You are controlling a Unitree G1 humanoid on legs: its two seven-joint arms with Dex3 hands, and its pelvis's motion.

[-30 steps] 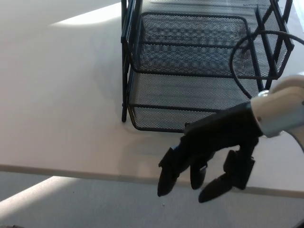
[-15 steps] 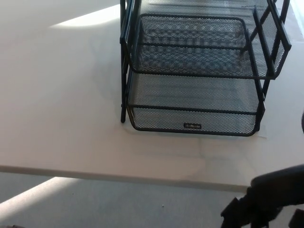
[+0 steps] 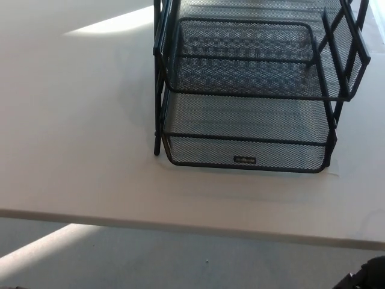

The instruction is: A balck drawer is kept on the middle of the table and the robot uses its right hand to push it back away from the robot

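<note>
One robot hand [image 3: 370,278] barely shows, bottom-right corner.

My right hand [image 3: 372,278] has dropped from in front of the black drawer down to the near right corner, almost gone.

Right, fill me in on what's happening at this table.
A black mesh drawer rack stands on a white table, its lower tray sticking out toward the near edge. Nothing is touching it at this moment. Only a dark sliver of the right robot hand shows at the bottom right corner, below the table edge, well clear of the rack. The left one is out of view.
</note>
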